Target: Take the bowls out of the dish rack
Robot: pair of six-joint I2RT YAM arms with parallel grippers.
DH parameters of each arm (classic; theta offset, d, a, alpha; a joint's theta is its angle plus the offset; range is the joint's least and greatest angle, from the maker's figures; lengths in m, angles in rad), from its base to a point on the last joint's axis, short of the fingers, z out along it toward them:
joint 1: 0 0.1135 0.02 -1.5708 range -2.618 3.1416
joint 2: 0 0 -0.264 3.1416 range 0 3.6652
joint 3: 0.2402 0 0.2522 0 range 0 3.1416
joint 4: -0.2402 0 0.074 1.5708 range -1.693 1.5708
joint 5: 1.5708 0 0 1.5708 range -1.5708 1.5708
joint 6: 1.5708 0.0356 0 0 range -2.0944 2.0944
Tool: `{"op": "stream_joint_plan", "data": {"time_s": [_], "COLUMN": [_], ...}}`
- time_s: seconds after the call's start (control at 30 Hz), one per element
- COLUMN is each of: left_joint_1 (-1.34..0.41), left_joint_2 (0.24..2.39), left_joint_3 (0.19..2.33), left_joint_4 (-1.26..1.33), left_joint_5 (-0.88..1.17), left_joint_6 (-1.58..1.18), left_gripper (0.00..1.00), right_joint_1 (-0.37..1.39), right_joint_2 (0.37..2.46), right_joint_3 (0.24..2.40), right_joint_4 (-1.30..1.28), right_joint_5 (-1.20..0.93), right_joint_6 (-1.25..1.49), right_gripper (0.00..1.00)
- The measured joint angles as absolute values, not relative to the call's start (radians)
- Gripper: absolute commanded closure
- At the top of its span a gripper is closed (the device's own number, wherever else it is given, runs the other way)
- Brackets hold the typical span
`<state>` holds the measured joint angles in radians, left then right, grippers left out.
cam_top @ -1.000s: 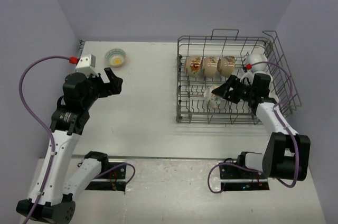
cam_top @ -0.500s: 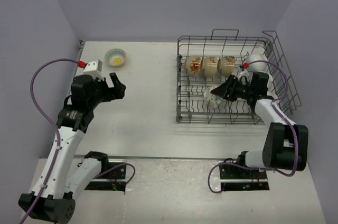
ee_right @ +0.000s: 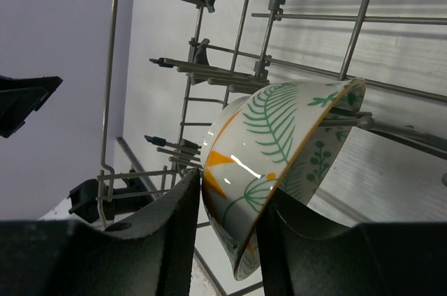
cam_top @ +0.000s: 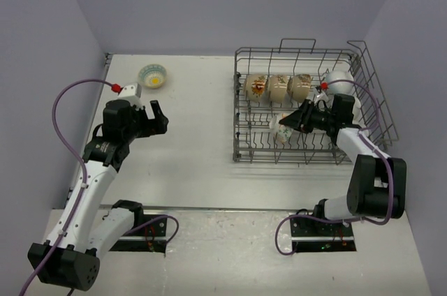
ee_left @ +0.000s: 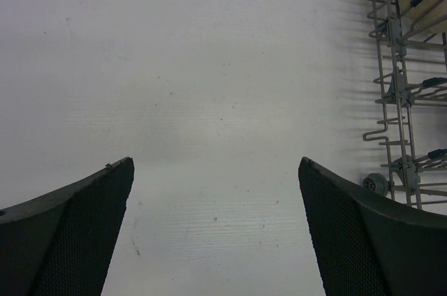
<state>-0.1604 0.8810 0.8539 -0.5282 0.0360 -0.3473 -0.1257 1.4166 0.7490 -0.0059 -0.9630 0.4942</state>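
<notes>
Right end effector (cam_top: 284, 124) is tightened on patterned bowl (ee_right: 279, 135) in dish rack (cam_top: 241, 158); left end effector (ee_left: 215, 170) is spread wide, empty. Unloaded bowl (cam_top: 152, 75) is set left of rack; other bowls (cam_top: 279, 88) remain.

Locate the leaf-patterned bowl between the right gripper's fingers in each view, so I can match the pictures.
Top external: the leaf-patterned bowl is in the near row of the dish rack, left of centre.
Left wrist: not in it; only the dish rack's edge shows at right.
Right wrist: centre of the picture, tilted on its side, with fingers on either side of its rim.
Shared landmark: the dish rack's grey wires.
</notes>
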Motion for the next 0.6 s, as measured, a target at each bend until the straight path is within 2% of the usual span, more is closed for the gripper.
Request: {"op": "stream_joint_plan", "data": {"time_s": [0.23,0.6], "left_joint_1": [-0.160,-0.160], "left_joint_2": [0.876,0.877], "left_joint_3": [0.854,0.852], "left_joint_4": [-0.517,-0.517], "left_joint_5": [0.027,0.020], "left_joint_6": [-0.347,-0.347], "left_gripper": [0.00,0.00], "right_joint_1": [-0.126,-0.125], "right_joint_2": [1.426,1.426], "right_joint_3": [0.753,0.754], "right_joint_4": [-0.014,-0.012], "right_joint_5": [-1.006,-1.039], "right_joint_6": [0.521,0.558], "right_gripper": [0.81,0.94]}}
